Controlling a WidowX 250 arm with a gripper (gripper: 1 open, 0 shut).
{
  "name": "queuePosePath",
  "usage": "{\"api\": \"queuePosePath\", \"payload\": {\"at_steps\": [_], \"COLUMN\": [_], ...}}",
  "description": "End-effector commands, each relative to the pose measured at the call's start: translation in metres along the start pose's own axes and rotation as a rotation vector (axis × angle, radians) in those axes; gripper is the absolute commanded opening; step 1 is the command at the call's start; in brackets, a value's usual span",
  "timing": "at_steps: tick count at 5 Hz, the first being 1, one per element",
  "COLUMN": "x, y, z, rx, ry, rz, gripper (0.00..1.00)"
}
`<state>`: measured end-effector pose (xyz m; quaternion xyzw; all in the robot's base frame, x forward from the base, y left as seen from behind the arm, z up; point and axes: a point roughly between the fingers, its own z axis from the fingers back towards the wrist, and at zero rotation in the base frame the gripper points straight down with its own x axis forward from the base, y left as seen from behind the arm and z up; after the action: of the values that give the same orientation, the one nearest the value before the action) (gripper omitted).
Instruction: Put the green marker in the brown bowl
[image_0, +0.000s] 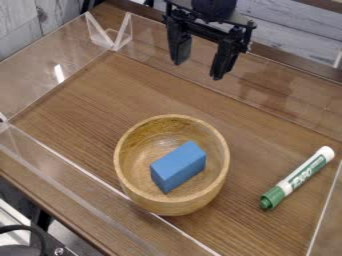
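Jaws spread wide, the gripper (205, 58) should line up over the green marker's (297, 178) slanting barrel and descend with fingers straddling its middle.

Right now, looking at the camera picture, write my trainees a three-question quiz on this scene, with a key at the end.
1. True or false: the blue block lies inside the brown bowl.
2. Multiple choice: where is the green marker?
A) in the bowl
B) on the table, beside the bowl
C) between the gripper's jaws
3. Fill in the blank: the jaws of the gripper stand ____ (open or shut).

Key: 1 true; 2 B; 3 open
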<state>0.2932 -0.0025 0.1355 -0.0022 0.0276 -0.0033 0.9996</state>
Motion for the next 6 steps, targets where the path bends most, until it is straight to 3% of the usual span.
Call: {"api": "queuePosePath", "payload": {"at_steps": [1, 4, 6], "x": [-0.001, -0.012, -0.012], "y": [-0.008, -0.074, -0.112], "z": [-0.007, -0.018, -0.033], "rx": [-0.004, -0.031, -0.039], "ry": [0.010, -0.029, -0.072], "rz": [-0.005, -0.107, -0.153], "gripper": [1.00, 1.00, 1.00]}}
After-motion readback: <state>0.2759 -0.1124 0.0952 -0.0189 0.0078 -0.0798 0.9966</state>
